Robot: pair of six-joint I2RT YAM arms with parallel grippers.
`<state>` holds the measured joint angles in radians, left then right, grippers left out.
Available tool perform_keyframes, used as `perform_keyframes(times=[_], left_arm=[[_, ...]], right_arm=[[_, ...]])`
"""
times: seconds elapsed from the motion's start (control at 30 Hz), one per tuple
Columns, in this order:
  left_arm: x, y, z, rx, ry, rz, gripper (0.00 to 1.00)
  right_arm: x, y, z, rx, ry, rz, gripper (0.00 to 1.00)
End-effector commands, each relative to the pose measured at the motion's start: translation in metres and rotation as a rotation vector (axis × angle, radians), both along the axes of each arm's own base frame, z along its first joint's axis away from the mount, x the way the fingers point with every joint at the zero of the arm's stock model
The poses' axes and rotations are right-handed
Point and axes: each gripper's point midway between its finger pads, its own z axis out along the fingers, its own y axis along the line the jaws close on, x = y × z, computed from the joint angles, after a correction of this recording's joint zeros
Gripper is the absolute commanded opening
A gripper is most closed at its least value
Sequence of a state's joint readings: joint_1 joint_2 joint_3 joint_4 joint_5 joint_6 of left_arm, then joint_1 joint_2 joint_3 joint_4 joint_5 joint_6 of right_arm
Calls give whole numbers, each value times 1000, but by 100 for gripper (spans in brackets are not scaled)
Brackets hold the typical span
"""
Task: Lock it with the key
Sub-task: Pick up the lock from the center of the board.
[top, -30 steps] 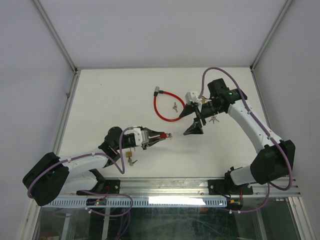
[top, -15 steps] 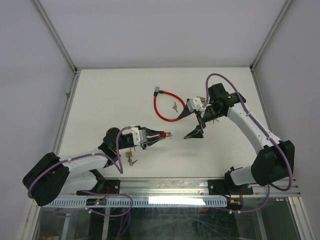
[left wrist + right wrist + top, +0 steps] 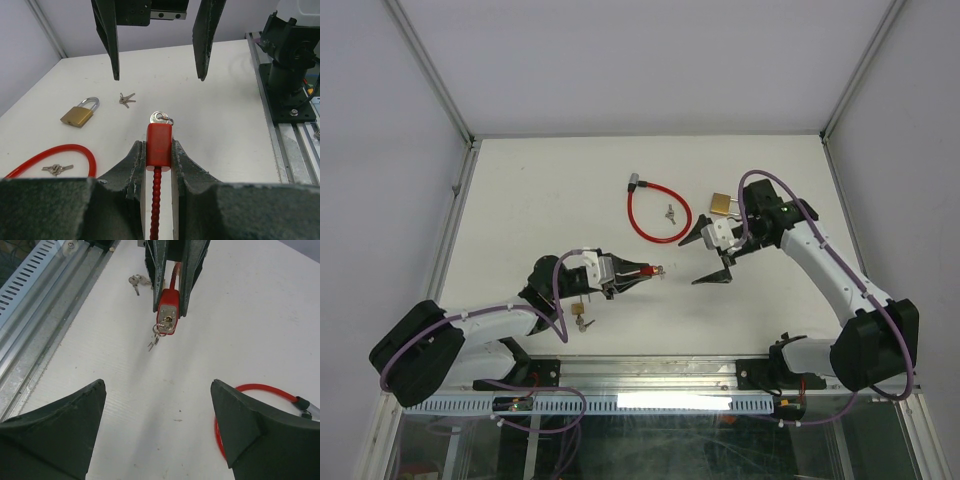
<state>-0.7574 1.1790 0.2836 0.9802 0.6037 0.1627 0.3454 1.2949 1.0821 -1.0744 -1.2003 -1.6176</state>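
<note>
The left gripper (image 3: pixel 645 271) pinched the red lock (image 3: pixel 159 142) between its fingers, the jaws pressed flat against the lock's two sides. The lock sat a little toward 7 o'clock from the middle of the table (image 3: pixel 520 200), its keyed end pointing to 3 o'clock. A key (image 3: pixel 160 118) stood in that end, and a ring with a second key dangled from it (clearest from the right wrist). A ribbed red stem ran back from the lock between the fingers.

The right gripper (image 3: pixel 689 263) hung at 3 o'clock of the lock, near it but apart, facing it with its jaws spread wide and nothing between them.

A brass padlock (image 3: pixel 721 204) lay on the table at 1 o'clock of the right gripper, shackle shut. A red cable (image 3: pixel 631 217) lay in a loop at 12 o'clock of the lock, with a small bunch of keys (image 3: pixel 669 212) inside the loop. More keys (image 3: pixel 582 322) lay beside the left arm at 7 o'clock of the lock. The lock was held clear of the table.
</note>
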Motion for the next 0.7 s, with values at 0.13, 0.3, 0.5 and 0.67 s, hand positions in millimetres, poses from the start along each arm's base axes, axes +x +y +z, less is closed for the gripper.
perform_keyframes(times=[0.13,0.3,0.5,0.67], left_arm=[[2,-3,20,-70,13,-19,0],[2,-7,20,-68,37,-50,0],[2,-11,21,-65,65,-81,0],[3,-13,20,-60,76,-89,0]], right_arm=[[11,1,5,21,-155,18,85],[16,4,2,2,-209,40,82],[16,12,-4,-34,-238,63,75],[17,24,-7,-55,-249,65,66]])
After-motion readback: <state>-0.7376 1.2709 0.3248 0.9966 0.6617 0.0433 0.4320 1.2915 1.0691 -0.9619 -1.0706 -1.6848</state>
